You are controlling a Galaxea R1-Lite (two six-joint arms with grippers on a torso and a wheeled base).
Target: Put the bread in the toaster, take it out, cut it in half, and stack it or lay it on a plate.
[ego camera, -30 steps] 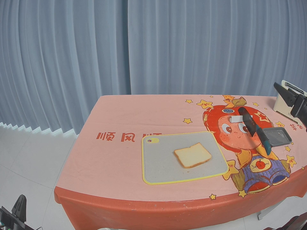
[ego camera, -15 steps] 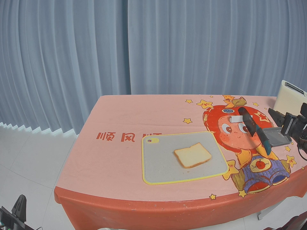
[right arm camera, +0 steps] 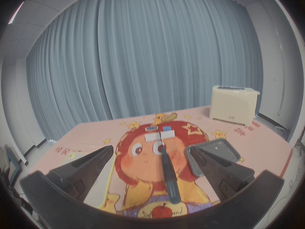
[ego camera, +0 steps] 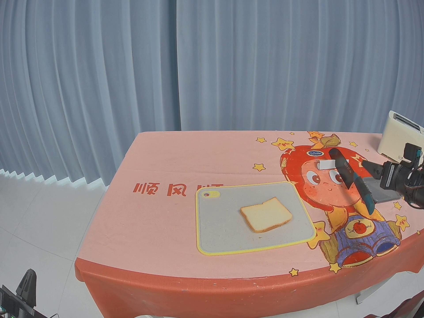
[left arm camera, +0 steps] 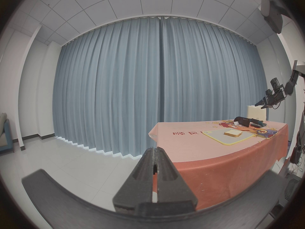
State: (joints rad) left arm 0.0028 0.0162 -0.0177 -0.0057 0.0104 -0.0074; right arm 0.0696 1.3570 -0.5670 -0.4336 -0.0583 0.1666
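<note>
A slice of bread (ego camera: 266, 214) lies flat on a grey cutting board with a yellow rim (ego camera: 221, 226) near the table's front. To its right a knife (ego camera: 354, 181) with a dark blade and a teal handle rests on the tablecloth. The cream toaster (ego camera: 399, 137) stands at the far right corner. My right gripper (ego camera: 369, 167) hangs open over the grey plate (ego camera: 382, 196), just right of the knife; in its wrist view the knife (right arm camera: 169, 172) lies between and beyond its spread fingers. My left gripper (left arm camera: 155, 150) is shut and empty, low beside the table's left front corner (ego camera: 27, 283).
A pink tablecloth with a cartoon print (ego camera: 335, 191) covers the table. Blue curtains hang behind it. The toaster (right arm camera: 233, 105) stands past the grey plate (right arm camera: 216, 150). Bare cloth stretches left of the board.
My right gripper has come down and to the left, from in front of the toaster to above the grey plate beside the knife. Bread, knife and left gripper have not moved.
</note>
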